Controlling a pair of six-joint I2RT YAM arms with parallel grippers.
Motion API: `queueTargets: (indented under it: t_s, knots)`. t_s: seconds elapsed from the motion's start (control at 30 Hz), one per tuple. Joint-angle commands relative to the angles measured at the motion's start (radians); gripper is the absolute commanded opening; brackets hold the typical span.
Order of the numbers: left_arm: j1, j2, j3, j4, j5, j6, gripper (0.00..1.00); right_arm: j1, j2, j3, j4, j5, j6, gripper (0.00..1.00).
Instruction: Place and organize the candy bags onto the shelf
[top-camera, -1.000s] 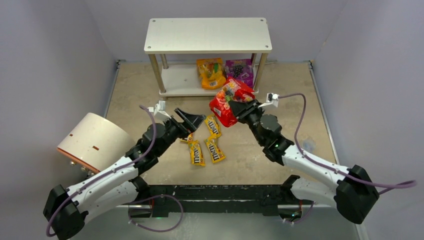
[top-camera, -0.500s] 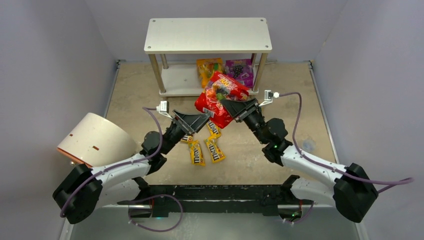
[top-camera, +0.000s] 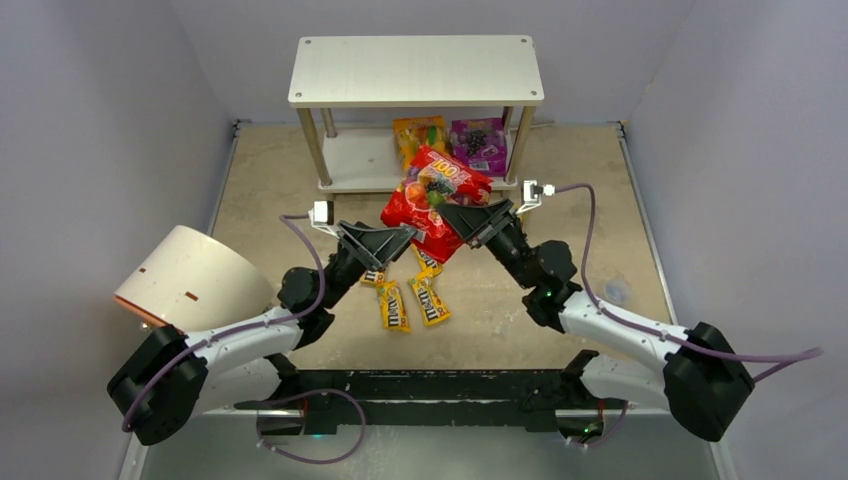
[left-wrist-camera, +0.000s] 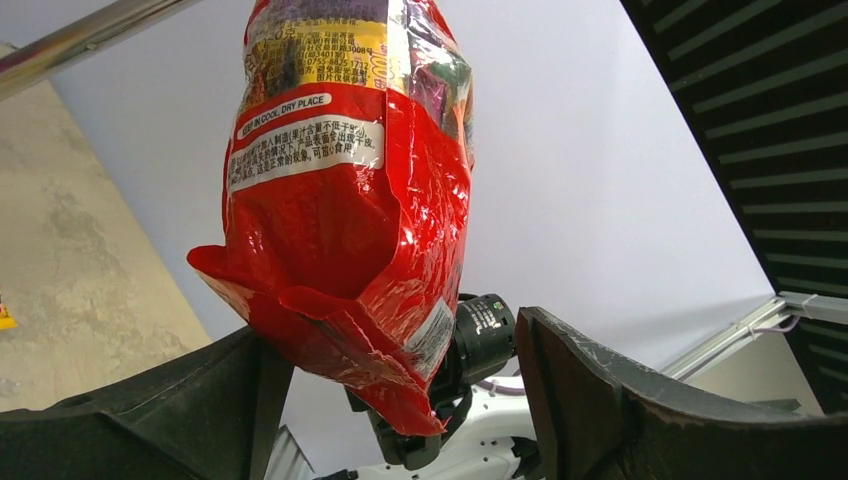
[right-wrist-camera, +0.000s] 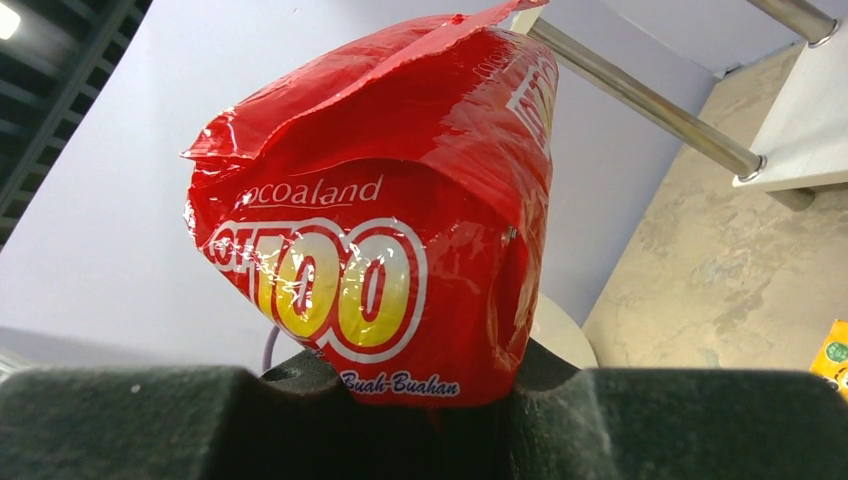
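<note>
Passing or re-gripping the red pouch (top-camera: 432, 200) between the two arms appears to be the step in hand. It hangs in the air at the centre of the top view, just in front of the shelf (top-camera: 415, 70).

Doing it well, as I judge it:
- The left gripper (top-camera: 385, 240) should close squarely on the pouch's lower folded end, well into the foil. The foil is glossy and crumpled, so a corner pinch would probably slip.
- The right gripper (top-camera: 462, 218) should let go only once that grip is firm.
- The free slot on the lower board is left of the orange pouch (top-camera: 415, 133) and purple pouch (top-camera: 480, 140), so the pouch should go in upright there.

Jaws:
- Right: clenched on the pouch's edge, with foil pinched between the pads in the right wrist view.
- Left: spread wide, straddling the pouch's bottom. One finger (left-wrist-camera: 560, 380) stands clear of the foil. The other is at the corner, and I cannot tell whether it touches. Nothing is gripped.

Yellow packets (top-camera: 392, 305) lie flat below centre of the top view.
</note>
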Motion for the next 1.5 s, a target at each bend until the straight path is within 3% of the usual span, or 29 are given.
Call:
queueTargets:
  t_s: [0.0, 0.2, 0.3, 0.47, 0.63, 1.0, 1.1, 1.17, 1.2, 1.27, 1.33, 1.47]
  knots:
    - [0.004, -0.012, 0.029, 0.144, 0.008, 0.061, 0.82, 0.011, -0.088, 0.045, 0.032, -0.049, -0.019, 0.17]
    - [0.003, -0.083, 0.052, 0.004, -0.020, 0.198, 0.81, 0.011, -0.160, 0.092, -0.102, -0.045, -0.027, 0.19]
    - [0.004, -0.075, 0.050, 0.032, -0.029, 0.207, 0.81, 0.012, -0.115, 0.088, -0.018, -0.087, 0.027, 0.19]
    - [0.004, -0.044, 0.034, 0.129, -0.024, 0.211, 0.80, 0.014, 0.024, 0.070, 0.270, -0.137, 0.141, 0.19]
    - [0.004, -0.028, 0.022, 0.145, -0.048, 0.232, 0.78, 0.058, 0.076, 0.117, 0.263, -0.116, 0.104, 0.22]
    - [0.003, -0.005, -0.019, 0.196, -0.137, 0.227, 0.41, 0.098, 0.075, 0.087, 0.258, -0.004, 0.055, 0.31]
    - [0.004, -0.037, -0.037, 0.143, -0.192, 0.237, 0.27, 0.097, 0.044, 0.079, 0.178, 0.028, 0.042, 0.48]
    - [0.004, -0.070, -0.061, 0.096, -0.256, 0.223, 0.14, 0.098, 0.004, 0.091, 0.067, 0.045, 0.001, 0.64]
    - [0.005, -0.122, -0.106, 0.054, -0.354, 0.194, 0.03, 0.098, -0.057, 0.157, -0.237, 0.094, -0.090, 0.81]
    - [0.005, -0.164, -0.137, -0.011, -0.419, 0.133, 0.00, 0.098, -0.098, 0.211, -0.469, 0.180, -0.162, 0.92]
    - [0.005, -0.185, -0.150, -0.057, -0.443, 0.120, 0.00, 0.098, -0.132, 0.226, -0.631, 0.313, -0.182, 0.99]
    - [0.006, -0.183, -0.146, -0.156, -0.478, 0.106, 0.00, 0.098, -0.232, 0.188, -0.780, 0.485, -0.221, 0.99]
